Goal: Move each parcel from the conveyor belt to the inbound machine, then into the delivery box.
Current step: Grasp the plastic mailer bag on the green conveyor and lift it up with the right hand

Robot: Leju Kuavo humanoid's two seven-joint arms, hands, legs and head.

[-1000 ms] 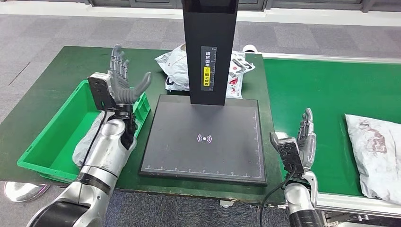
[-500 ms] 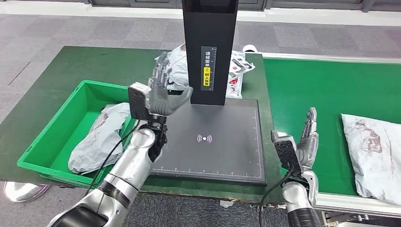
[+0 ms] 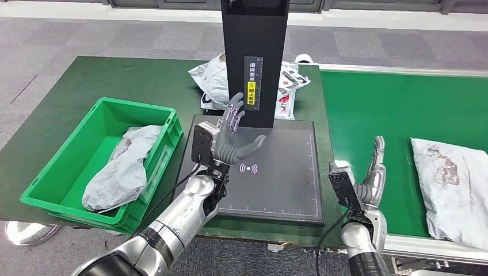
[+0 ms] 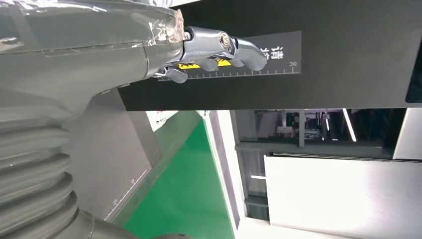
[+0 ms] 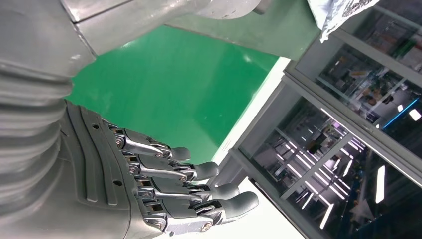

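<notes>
Step in hand: judged from the layout, one cycle is complete and you are setting up to fetch the next parcel from the conveyor belt (image 3: 397, 109).
Next parcel (image 3: 452, 187): it lies flat on the belt at the robot's right, near the belt's front edge and well apart from the right hand.
Delivered parcel (image 3: 124, 167): a grey bag lies inside the green delivery box (image 3: 43, 192) at the left of the table.
Inbound machine: the scan plate (image 3: 276, 184) carries no parcel; its black column (image 3: 255, 63) stands at the rear.
Left hand (image 3: 233, 141): fingers apart, holding nothing, raised over the plate just in front of the column.
Right hand (image 3: 371, 178): fingers straight and apart, holding nothing, at the gap between plate and belt.
Reach: use the right hand, since it is the nearer one; bring it over the middle of the bag rather than its near corner.
Grasp: the bag looks soft and wrinkled, so expect it to sag; take a full fold of film, not a thin edge.
Clearance: move the left hand off the plate before you carry the parcel across.
Placement: lay the parcel flat on the plate, in front of the column.
Spare bags (image 3: 216, 80): the bags behind the column are not your target; leave them.
</notes>
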